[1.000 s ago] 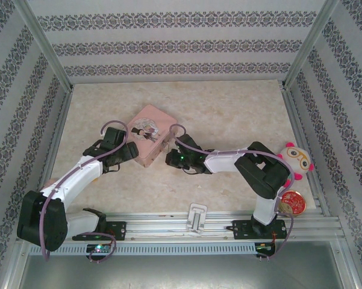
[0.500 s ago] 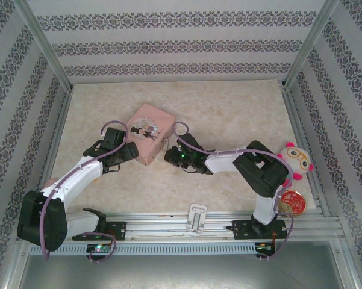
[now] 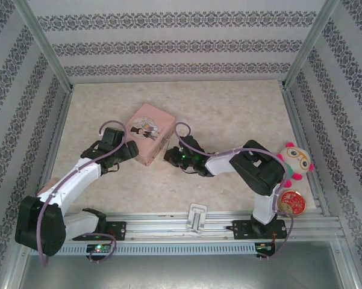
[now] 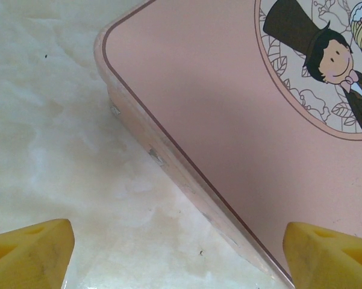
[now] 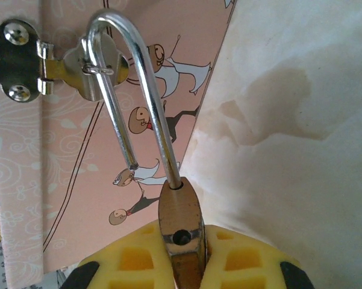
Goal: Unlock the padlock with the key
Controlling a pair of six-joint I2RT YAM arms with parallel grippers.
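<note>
Between right fingers [image 5: 129, 260], brass padlock [image 5: 181, 229]

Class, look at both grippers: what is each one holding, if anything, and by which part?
The right gripper clamps the padlock by its brass body, not the shackle. The left gripper is open, holding nothing.

The small brass-coloured padlock [image 5: 181, 220] has its lower body hidden between yellow foam pads [image 5: 244, 262] and cut off at 6 o'clock. The pink rectangular tin [image 4: 229, 120] is cropped at 3 o'clock.
</note>
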